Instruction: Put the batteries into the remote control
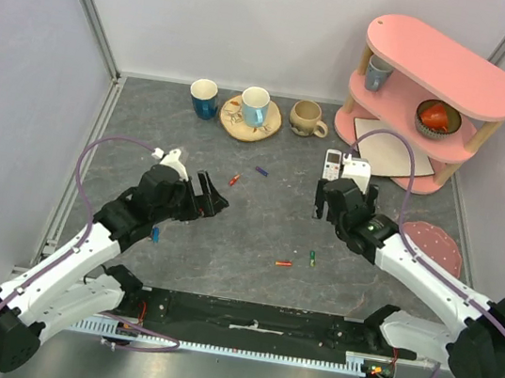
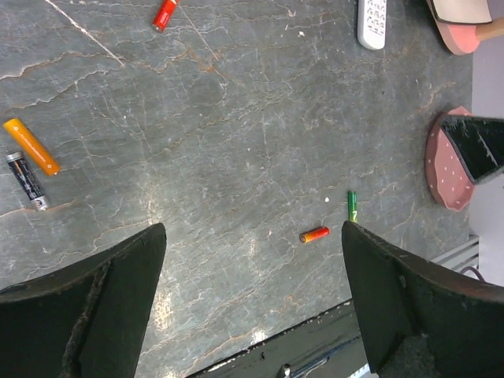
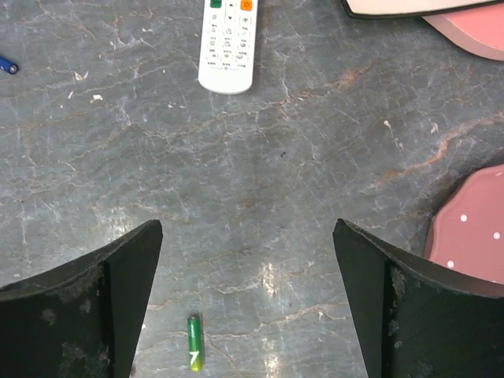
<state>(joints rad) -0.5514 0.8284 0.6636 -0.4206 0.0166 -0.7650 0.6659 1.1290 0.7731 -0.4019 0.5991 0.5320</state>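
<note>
Remote control (image 3: 227, 47): orange button (image 3: 246, 5), right wrist

The remote control (image 3: 227, 47), at twelve o'clock, is showing white with green and orange buttons. A green battery (image 3: 194, 353) is lying at six o'clock on the grey, pale-veined table (image 3: 260, 181). The pink mat (image 3: 472, 228), at four o'clock, is showing white dots.

Five batteries show from above: red battery (image 1: 234, 180), purple battery (image 1: 261, 170), red-orange battery (image 1: 283, 263), green battery (image 1: 312, 258), blue battery (image 1: 155, 234). The left wrist view adds an orange battery (image 2: 30, 146) at its left edge. One remote control (image 1: 332, 163). Four cups: blue cup (image 1: 203, 98), pale cup (image 1: 254, 107), tan mug (image 1: 308, 117), grey-blue cup (image 1: 378, 72).
</note>
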